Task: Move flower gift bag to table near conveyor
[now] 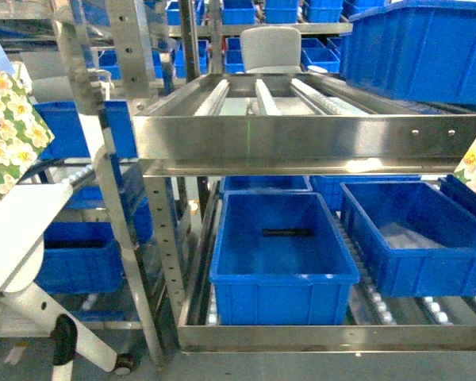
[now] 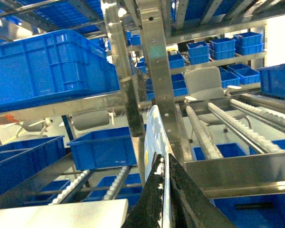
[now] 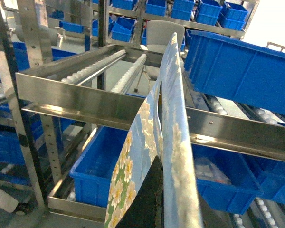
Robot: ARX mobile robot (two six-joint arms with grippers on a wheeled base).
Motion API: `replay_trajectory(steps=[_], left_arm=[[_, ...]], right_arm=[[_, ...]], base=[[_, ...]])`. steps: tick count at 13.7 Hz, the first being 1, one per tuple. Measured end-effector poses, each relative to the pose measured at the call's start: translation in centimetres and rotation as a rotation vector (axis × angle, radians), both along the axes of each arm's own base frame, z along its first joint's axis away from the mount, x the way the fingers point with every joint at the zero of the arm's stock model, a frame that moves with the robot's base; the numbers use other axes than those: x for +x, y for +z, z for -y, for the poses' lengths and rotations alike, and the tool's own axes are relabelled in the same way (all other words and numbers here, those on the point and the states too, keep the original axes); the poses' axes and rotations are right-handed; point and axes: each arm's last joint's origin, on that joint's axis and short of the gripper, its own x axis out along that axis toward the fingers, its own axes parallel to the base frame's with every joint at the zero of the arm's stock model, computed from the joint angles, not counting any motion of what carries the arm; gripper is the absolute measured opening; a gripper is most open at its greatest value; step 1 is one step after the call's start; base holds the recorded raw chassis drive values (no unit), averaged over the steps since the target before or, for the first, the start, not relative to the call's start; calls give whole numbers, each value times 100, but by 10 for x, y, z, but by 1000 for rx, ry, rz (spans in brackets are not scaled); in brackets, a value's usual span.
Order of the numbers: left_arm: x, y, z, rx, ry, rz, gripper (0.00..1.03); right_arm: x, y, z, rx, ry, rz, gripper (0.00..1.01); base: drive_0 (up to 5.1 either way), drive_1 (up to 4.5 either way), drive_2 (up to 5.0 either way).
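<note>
Our left gripper [image 2: 162, 199] is clamped on the edge of one flower gift bag [image 2: 156, 142], our right gripper [image 3: 154, 204] on a second flowered bag [image 3: 173, 142]; both bags hang upright before the conveyor [image 1: 301, 131]. A corner of the bench [image 1: 16, 230] shows at far left. Below the rollers, a blue bin [image 1: 282, 254] holds a dark bar.

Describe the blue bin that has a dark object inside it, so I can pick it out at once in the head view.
Start at the shiny steel-framed roller conveyor rack filling the middle of the head view and look below its upper shelf, to the lower level. The open rectangular blue plastic bin sits front and centre there. Unlike the blue bin to its right, it holds a slim black bar-shaped object on its floor.
</note>
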Motion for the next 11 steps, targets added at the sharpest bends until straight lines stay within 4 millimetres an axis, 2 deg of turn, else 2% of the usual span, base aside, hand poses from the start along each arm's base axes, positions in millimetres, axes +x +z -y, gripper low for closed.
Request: replay_trajectory(steps=[11], left_arm=[[0, 0, 0, 0, 0, 0, 2]], right_arm=[[0, 0, 0, 1, 0, 2, 2]], base=[[-488, 249, 249]])
